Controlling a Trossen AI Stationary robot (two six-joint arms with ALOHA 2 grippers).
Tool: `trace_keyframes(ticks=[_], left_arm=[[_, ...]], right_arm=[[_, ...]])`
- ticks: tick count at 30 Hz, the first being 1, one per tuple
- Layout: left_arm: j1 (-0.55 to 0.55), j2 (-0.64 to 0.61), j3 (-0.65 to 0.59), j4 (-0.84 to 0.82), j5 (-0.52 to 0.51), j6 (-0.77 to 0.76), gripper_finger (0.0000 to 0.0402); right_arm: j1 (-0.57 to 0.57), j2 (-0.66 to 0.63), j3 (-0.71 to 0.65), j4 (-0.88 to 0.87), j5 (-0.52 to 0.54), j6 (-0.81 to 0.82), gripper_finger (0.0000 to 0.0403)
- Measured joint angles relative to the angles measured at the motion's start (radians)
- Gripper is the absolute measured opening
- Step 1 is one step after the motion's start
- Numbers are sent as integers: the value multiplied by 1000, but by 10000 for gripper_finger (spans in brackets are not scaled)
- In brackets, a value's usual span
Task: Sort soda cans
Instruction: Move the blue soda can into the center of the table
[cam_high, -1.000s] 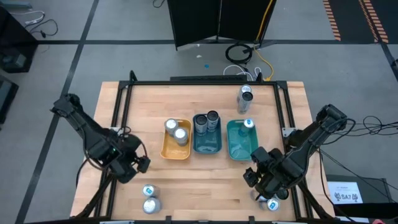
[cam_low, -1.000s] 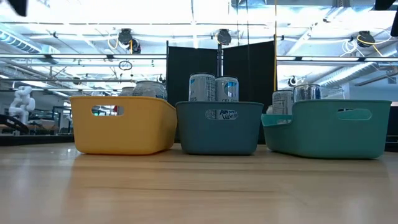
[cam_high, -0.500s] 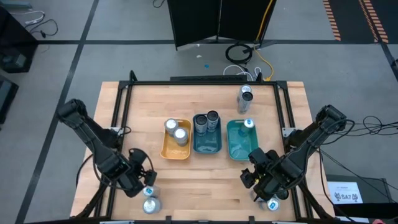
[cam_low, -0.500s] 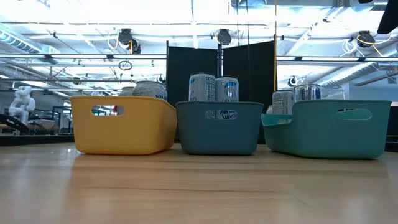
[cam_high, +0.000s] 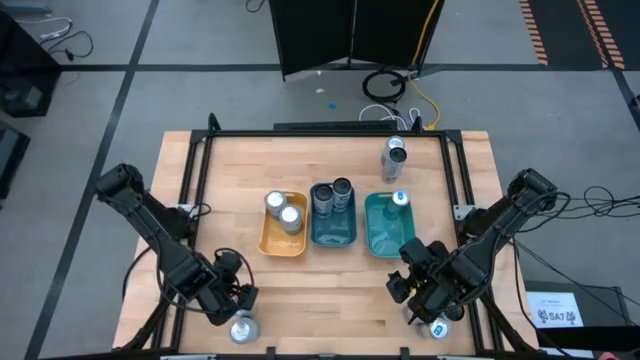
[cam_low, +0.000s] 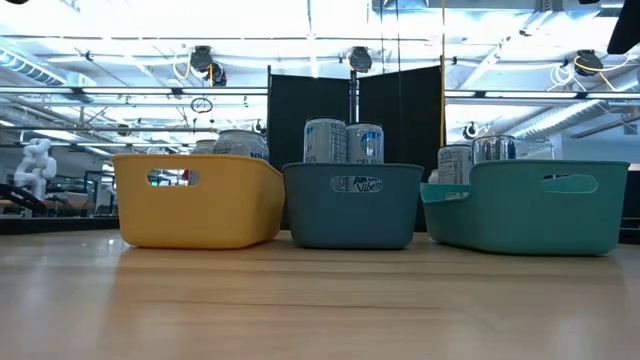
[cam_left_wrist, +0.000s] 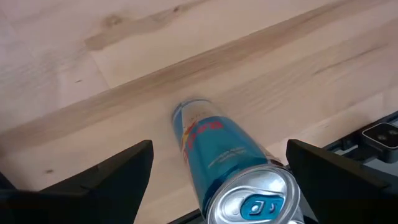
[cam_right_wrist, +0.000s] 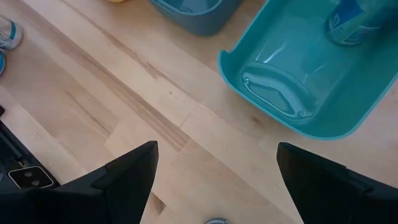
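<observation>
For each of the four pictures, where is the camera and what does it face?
High: above, facing down on the table and both arms.
Low: table height, facing the three trays; no arm visible.
Left wrist: open jaws over a blue can.
Right wrist: open jaws, facing the teal tray.
Shared: the teal tray also appears in the high and low views.

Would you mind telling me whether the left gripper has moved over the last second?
Yes. In the high view the left gripper has travelled from beside the yellow tray toward the table's near edge, and now stands open over a blue can.

Two dark jointed arms, black cables
</observation>
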Motion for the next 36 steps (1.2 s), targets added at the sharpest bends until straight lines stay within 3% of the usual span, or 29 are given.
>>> trace_keyframes(ticks=[8,25,36], left_arm=[[0,54,1,18,9,0,377],[0,110,0,55,137,8,374],[9,110,0,47,145,3,284]], right_arm=[[0,0,0,0,0,-17,320],[0,0,0,-1,29,-68,320],[0,0,0,-1,50,-68,320]])
